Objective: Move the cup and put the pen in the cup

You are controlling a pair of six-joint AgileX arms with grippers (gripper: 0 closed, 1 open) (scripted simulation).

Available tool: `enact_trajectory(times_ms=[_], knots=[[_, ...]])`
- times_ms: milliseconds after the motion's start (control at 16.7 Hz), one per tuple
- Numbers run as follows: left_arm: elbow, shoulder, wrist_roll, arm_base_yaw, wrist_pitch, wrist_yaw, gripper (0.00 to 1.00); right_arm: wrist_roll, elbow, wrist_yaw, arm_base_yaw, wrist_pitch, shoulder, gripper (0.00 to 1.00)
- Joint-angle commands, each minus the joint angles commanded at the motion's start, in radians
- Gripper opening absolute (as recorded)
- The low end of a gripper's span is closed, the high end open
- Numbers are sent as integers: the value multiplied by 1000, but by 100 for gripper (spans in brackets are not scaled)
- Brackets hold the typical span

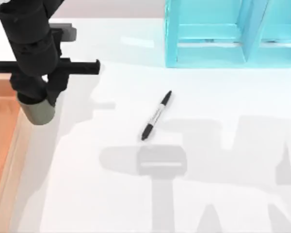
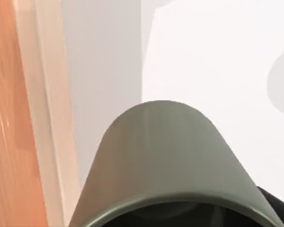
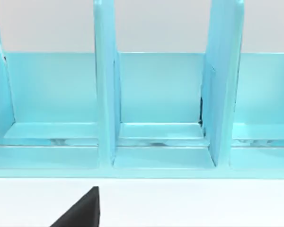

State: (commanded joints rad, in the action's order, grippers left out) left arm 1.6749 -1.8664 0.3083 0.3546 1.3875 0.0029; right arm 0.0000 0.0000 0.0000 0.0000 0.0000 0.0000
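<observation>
The dark olive-green cup [image 1: 38, 112] hangs under my left arm at the table's far left edge, with my left gripper [image 1: 35, 95] shut on it. In the left wrist view the cup [image 2: 161, 161] sits close to the camera, its dark mouth toward the lens. The pen [image 1: 156, 115], with a white-grey barrel and black ends, lies flat and slanted near the middle of the white table, well to the right of the cup. My right gripper [image 3: 80, 212] shows as a black tip facing the blue rack.
A light blue rack with upright dividers [image 1: 208, 39] stands at the back right, and its open compartments [image 3: 161, 109] face the right wrist camera. An orange wooden surface [image 1: 0, 141] borders the table's left edge [image 1: 26, 160]. Arm shadows lie across the front of the table.
</observation>
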Motion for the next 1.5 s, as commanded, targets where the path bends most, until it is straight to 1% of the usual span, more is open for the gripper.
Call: enact_trajectory(times_ms=[240, 360, 660, 1080, 1320, 1500], knots=[[-17, -110, 124, 108, -143, 4, 0, 0, 0, 0, 0, 0, 0, 100], [-23, -143, 159, 140, -179, 6, 0, 0, 0, 0, 0, 0, 0, 100], [-26, -145, 159, 137, -183, 7, 0, 0, 0, 0, 0, 0, 0, 100], [-161, -169, 148, 129, -345, 7, 0, 0, 0, 0, 0, 0, 0, 100], [-166, -172, 147, 128, -350, 7, 0, 0, 0, 0, 0, 0, 0, 100], [-166, -172, 147, 128, -350, 7, 23, 0, 0, 0, 0, 0, 0, 100]])
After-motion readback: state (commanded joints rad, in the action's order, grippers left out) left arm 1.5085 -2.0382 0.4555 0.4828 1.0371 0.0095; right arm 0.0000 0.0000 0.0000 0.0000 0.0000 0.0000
